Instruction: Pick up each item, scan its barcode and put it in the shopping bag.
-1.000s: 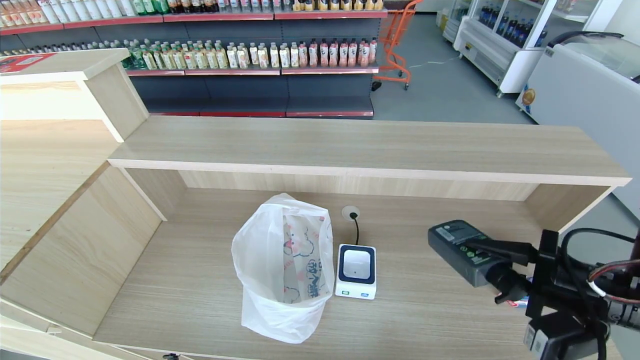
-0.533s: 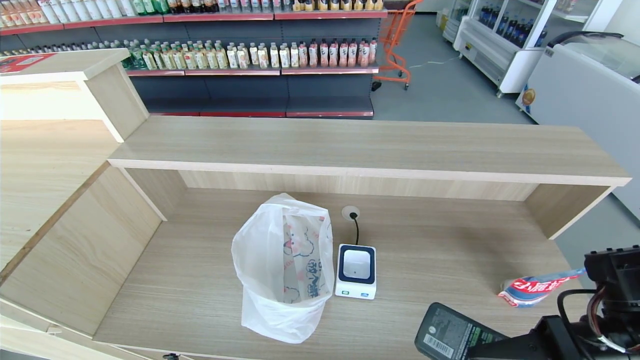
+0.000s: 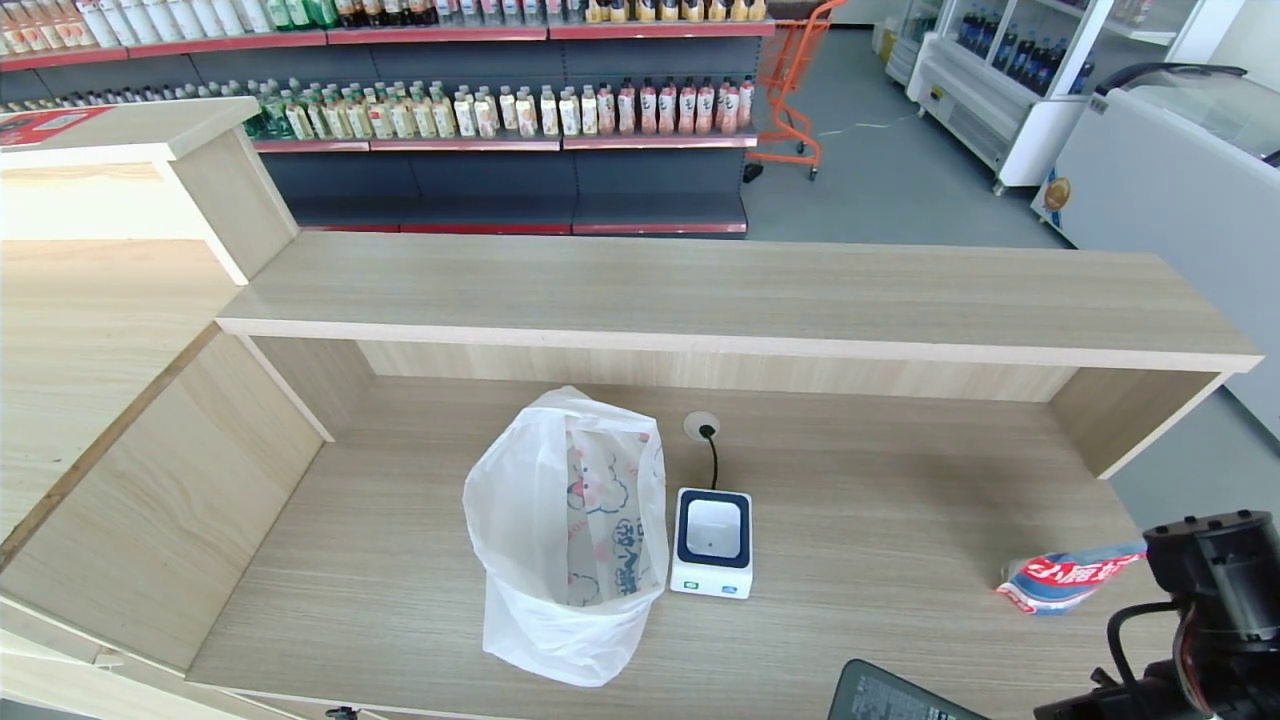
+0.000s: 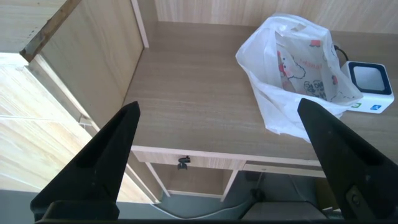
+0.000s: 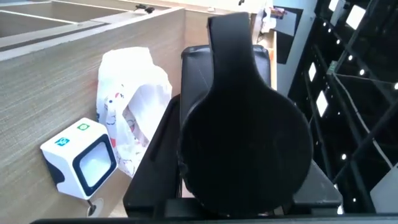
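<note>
Now | dark pack (image 3: 885, 698) pulled nearer | right jaws grasping it | left jaws released

Thin glossy plastic shopping bag (image 3: 530, 520) on matt wood-grain counter (image 3: 880, 520), beside smooth plastic scanner (image 3: 712, 545)

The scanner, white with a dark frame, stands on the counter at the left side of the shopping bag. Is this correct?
Not quite. In the head view the scanner, white with a dark frame, stands on the counter at the right side of the shopping bag.

Bright even light, soft shadow under the counter ledge (image 3: 740, 290)
</note>
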Controlling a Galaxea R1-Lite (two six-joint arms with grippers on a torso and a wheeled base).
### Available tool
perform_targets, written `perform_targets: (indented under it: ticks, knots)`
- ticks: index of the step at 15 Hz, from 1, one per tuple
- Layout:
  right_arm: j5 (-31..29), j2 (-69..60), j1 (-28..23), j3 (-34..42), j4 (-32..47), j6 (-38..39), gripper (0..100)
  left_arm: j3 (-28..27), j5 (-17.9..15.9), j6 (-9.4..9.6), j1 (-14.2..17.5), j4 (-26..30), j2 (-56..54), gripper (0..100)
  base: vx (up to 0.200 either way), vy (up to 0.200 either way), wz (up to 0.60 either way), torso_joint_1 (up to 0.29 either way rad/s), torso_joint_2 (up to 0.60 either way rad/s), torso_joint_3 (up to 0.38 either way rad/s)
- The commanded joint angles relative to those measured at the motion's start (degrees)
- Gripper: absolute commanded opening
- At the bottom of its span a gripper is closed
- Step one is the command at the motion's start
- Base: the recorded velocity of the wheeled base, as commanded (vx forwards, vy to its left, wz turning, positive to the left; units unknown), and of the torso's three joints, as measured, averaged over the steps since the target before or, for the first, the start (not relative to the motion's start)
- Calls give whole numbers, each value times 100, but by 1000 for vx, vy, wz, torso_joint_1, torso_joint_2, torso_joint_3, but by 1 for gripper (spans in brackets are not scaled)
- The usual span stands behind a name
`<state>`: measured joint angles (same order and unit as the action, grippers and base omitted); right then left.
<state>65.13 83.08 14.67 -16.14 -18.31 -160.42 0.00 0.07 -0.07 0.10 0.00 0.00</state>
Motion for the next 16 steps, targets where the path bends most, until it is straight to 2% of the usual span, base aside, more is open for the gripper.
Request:
perform_targets:
  ticks: [1, 7, 12, 14, 16]
  knots:
    - [-1, -81, 19, 23, 3, -394, 0, 0, 1, -1, -1, 0, 9, 100, 0, 0, 0, 0, 0, 0]
    - [-1, -55, 63, -47, 3, -368, 0, 0, 1, -1, -1, 0, 9, 100, 0, 0, 0, 0, 0, 0]
    - [8, 121, 80, -636, -23, -350, 0, 0, 1, -1, 8, 0, 9, 100, 0, 0, 0, 0, 0, 0]
    - [8, 323, 432, -1058, -23, -341, 0, 0, 1, -1, -1, 0, 9, 100, 0, 0, 0, 0, 0, 0]
    - [17, 446, 704, -1146, -23, -253, 0, 0, 1, -1, -1, 0, 9, 100, 0, 0, 0, 0, 0, 0]
